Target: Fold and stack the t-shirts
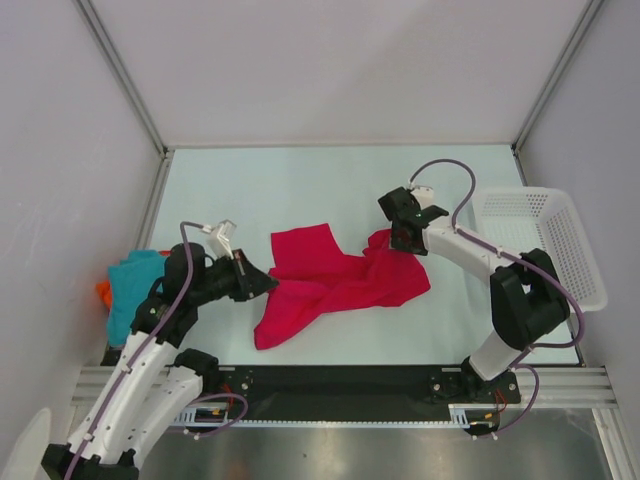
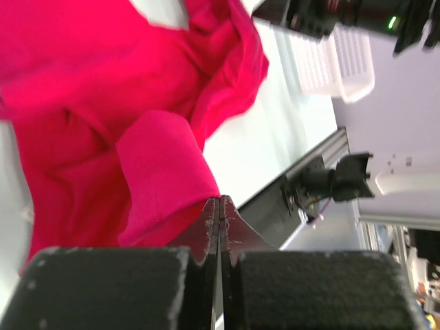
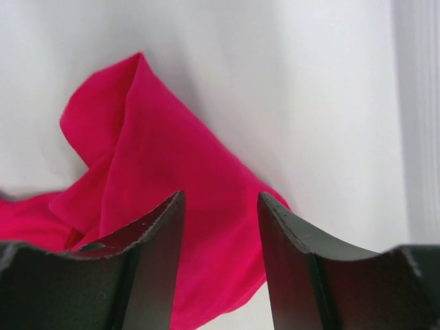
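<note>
The crimson-pink t-shirt [image 1: 340,285] lies crumpled across the middle of the table. My left gripper [image 1: 270,284] is at its left edge. In the left wrist view that gripper [image 2: 220,201] is shut, and a fold of the pink shirt [image 2: 103,89] runs right up into its tips. My right gripper [image 1: 398,240] is over the shirt's upper right corner. In the right wrist view it [image 3: 221,199] stands open, with the pink cloth [image 3: 158,151] showing in the gap below the fingers. The teal-blue t-shirt [image 1: 132,285] and an orange t-shirt [image 1: 102,292] lie bunched at the far left.
A white mesh basket [image 1: 560,250] stands at the right edge of the table, seen too in the left wrist view [image 2: 344,62]. Metal frame posts and white walls close in the table on three sides. The black base rail [image 1: 340,380] runs along the near edge.
</note>
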`<state>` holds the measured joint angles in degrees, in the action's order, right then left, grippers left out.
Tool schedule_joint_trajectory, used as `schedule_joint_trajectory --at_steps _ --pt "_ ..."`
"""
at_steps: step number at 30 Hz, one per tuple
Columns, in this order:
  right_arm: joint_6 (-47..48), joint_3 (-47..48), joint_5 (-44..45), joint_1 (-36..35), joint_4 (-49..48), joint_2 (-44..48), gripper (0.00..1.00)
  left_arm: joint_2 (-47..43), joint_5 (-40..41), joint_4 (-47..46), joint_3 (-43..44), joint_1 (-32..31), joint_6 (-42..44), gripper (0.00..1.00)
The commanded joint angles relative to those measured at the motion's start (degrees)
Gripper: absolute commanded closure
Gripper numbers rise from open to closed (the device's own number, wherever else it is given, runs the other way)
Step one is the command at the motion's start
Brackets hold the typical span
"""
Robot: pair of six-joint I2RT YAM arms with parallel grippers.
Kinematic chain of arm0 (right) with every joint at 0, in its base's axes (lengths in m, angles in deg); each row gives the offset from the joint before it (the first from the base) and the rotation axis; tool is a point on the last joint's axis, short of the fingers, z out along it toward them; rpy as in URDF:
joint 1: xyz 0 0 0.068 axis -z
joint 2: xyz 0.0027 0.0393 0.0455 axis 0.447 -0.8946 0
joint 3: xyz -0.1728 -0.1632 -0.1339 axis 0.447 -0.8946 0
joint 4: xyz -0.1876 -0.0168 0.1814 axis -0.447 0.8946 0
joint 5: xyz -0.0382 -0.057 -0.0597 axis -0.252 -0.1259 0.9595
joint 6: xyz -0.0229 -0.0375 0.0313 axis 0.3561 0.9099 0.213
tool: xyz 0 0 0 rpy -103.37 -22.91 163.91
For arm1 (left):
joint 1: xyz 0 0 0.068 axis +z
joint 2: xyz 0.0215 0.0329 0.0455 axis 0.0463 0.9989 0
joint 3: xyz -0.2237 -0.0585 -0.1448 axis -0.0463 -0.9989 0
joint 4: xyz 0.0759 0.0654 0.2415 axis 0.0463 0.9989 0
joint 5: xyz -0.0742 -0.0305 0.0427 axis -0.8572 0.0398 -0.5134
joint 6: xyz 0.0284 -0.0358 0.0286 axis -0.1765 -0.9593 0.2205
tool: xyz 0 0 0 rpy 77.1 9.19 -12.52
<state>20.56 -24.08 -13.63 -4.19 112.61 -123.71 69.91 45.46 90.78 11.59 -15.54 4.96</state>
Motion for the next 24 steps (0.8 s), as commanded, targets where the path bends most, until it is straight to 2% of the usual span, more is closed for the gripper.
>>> schedule_joint_trajectory --at_steps 1,10,14,24 --pt "2.0 5.7 0.1 2.3 -1.2 -0.7 0.47 -3.5 -4.3 3.7 -3.5 0.3 -2.3 1.00" --pt "4.0 18.1 -2.5 2.9 0.0 -9.9 0.44 -3.1 -4.4 3.6 -3.1 0.3 -1.7 1.00" --pt "3.6 23.5 -4.7 1.0 1.5 -13.9 0.44 -2.4 -4.3 3.1 -3.1 0.4 -1.2 1.00" --pt "3.5 24.0 -5.6 -5.1 3.4 -17.4 0.44 -1.8 -4.5 1.5 -4.2 0.4 -1.2 1.00"
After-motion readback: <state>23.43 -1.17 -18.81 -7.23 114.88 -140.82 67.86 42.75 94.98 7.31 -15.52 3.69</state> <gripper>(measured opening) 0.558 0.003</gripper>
